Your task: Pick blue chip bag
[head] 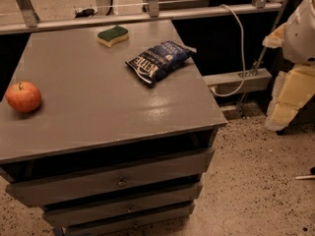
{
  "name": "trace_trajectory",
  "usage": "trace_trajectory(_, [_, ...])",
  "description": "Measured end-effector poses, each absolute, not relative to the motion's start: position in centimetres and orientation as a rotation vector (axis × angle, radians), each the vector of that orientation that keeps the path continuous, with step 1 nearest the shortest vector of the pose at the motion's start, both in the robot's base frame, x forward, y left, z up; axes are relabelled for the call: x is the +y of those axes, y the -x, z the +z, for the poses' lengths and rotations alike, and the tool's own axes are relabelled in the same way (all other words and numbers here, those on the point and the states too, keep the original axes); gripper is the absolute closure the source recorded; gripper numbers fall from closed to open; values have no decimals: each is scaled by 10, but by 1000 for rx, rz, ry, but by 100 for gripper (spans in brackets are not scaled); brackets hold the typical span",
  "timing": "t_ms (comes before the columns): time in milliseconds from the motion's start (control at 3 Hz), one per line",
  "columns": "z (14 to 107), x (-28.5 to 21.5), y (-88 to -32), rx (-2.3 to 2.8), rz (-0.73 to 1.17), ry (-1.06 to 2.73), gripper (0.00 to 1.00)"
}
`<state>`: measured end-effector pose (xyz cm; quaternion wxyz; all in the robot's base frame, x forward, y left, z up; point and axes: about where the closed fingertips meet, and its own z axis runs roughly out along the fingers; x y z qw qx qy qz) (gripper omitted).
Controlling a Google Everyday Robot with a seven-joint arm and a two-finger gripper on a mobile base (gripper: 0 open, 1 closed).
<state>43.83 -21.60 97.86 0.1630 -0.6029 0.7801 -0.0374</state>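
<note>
- The grey drawer cabinet (98,107) stands left of the gripper.
- The gripper (290,96) hangs at the right edge, clear of the cabinet; it stands fully open.
- The blue chip bag (158,60), dark crinkly foil with white lettering, lies flat near the top's right edge, well left of the gripper.
- An apple (23,97) sits far left.
- A green-and-yellow sponge (112,35) lies just beyond the bag.

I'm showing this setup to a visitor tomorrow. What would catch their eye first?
The blue chip bag lies toward the right rear of the grey cabinet top, with a green-and-yellow sponge just behind it to the left. A red apple sits alone at the left edge. The gripper hangs off to the right of the cabinet, above the speckled floor, well clear of the bag.
</note>
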Motion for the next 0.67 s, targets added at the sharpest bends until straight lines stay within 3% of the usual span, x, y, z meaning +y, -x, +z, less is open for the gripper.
trace_trajectory(667, [971,-208,-468,2179,-106,1682,0])
